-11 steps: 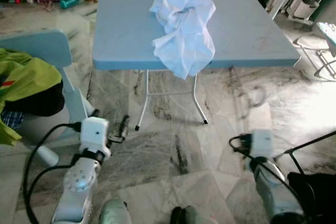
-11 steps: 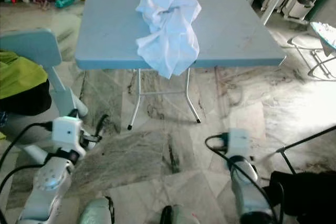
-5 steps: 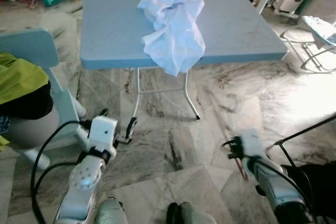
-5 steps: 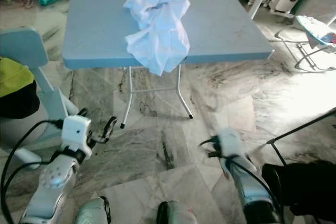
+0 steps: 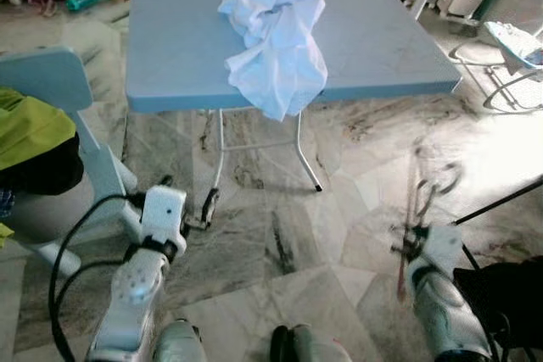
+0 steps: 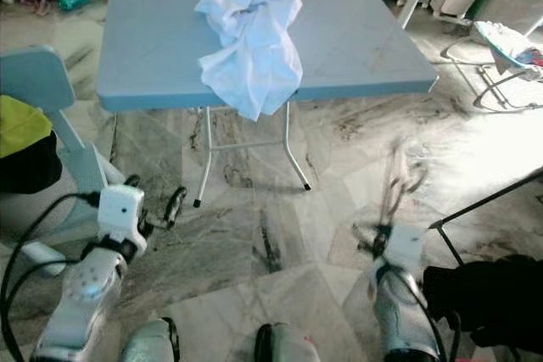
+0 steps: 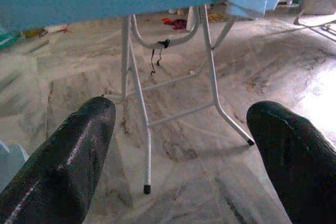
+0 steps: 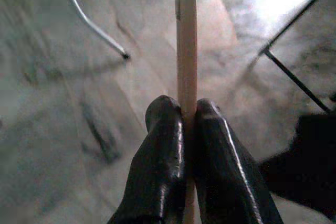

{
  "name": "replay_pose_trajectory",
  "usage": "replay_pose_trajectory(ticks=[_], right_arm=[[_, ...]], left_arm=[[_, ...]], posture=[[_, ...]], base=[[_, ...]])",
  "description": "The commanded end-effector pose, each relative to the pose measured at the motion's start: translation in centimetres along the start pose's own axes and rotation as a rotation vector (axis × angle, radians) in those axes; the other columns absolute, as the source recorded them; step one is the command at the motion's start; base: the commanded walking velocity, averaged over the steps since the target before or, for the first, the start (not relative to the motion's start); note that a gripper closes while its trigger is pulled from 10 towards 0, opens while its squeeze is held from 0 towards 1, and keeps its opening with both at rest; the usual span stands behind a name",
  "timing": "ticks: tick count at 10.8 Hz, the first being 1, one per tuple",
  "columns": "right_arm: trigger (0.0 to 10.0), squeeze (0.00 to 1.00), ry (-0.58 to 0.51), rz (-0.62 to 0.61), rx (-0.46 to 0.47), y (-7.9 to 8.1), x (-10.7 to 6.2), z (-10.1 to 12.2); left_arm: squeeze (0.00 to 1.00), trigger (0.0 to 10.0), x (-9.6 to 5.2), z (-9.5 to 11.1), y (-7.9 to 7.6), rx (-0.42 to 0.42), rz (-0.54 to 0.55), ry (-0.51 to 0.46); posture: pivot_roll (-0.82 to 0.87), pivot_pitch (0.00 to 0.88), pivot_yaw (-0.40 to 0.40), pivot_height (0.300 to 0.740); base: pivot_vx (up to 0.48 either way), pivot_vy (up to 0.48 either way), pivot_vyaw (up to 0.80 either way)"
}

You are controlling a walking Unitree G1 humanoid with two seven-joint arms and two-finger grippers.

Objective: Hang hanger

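Observation:
A wooden hanger (image 8: 187,35) is pinched between my right gripper's two black fingers (image 8: 163,145) in the right wrist view. In the eye views the hanger (image 5: 417,209) is a blurred upright streak with a wire hook at its top, above my right gripper (image 5: 413,247) low on the right over the marble floor. My left gripper (image 5: 188,203) hangs low on the left near the table's legs. Its fingers (image 7: 68,161) stand wide apart with nothing between them.
A blue folding table (image 5: 170,48) stands ahead with a crumpled white cloth (image 5: 276,31) draped over its front edge. A pale blue chair (image 5: 51,82) with green clothing (image 5: 30,133) is at the left. A black rack leg (image 5: 501,203) and dark fabric (image 5: 509,294) are at the right.
My right arm has swung outward and turned, so the hanger now stands upright and blurred above the gripper. The left arm has barely moved. The view shifted slightly.

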State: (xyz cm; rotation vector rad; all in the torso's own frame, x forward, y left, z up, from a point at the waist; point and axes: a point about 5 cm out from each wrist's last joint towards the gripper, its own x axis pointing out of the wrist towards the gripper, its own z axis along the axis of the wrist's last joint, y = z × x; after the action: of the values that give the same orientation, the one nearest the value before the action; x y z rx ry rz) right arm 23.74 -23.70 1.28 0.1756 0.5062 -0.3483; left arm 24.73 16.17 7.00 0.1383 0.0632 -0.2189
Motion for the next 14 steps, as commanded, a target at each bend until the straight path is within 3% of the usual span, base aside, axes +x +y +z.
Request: replay_pose_trajectory(ticks=[1, 2, 4, 10, 12, 14], right_arm=[[10.0, 0.0, -0.036, 0.004, 0.021, 0.2, 0.0, 0.8], [10.0, 0.0, -0.045, 0.029, 0.016, 1.3, 0.4, 1.2], [10.0, 0.0, -0.065, 0.042, 0.011, 1.8, 0.7, 1.6], [10.0, 0.0, -0.068, -0.011, 0.038, 1.7, 0.5, 0.7], [10.0, 0.0, -0.087, -0.03, 0.023, 1.6, 0.5, 0.8], [10.0, 0.0, -0.095, -0.029, 0.022, 1.4, 0.6, 1.0]], left_arm=[[0.0, 10.0, 0.3, -0.1, -0.1, -0.002, -0.015, 0.009], [0.0, 10.0, 0.6, 0.0, 0.2, -0.004, -0.011, 0.003], [0.0, 10.0, 0.5, 0.0, 0.2, -0.006, -0.014, 0.003], [0.0, 10.0, 0.2, -0.2, -0.2, -0.039, -0.087, 0.019], [0.0, 10.0, 0.0, -0.4, -0.7, -0.04, -0.112, 0.025], [0.0, 10.0, -0.2, -0.8, -0.9, -0.047, -0.081, 0.02]], posture=[[0.06, 0.127, -0.108, 0.74], [0.07, 0.126, -0.106, 0.74], [0.07, 0.126, -0.104, 0.74], [0.07, 0.133, -0.073, 0.74], [0.07, 0.12, -0.07, 0.74], [0.07, 0.099, -0.07, 0.74]], base=[[0.0, 0.424, -0.8], [0.0, 0.48, -0.8], [0.0, 0.48, -0.8], [0.061, 0.445, -0.8], [0.431, 0.122, -0.8], [0.0, 0.0, 0.0]])
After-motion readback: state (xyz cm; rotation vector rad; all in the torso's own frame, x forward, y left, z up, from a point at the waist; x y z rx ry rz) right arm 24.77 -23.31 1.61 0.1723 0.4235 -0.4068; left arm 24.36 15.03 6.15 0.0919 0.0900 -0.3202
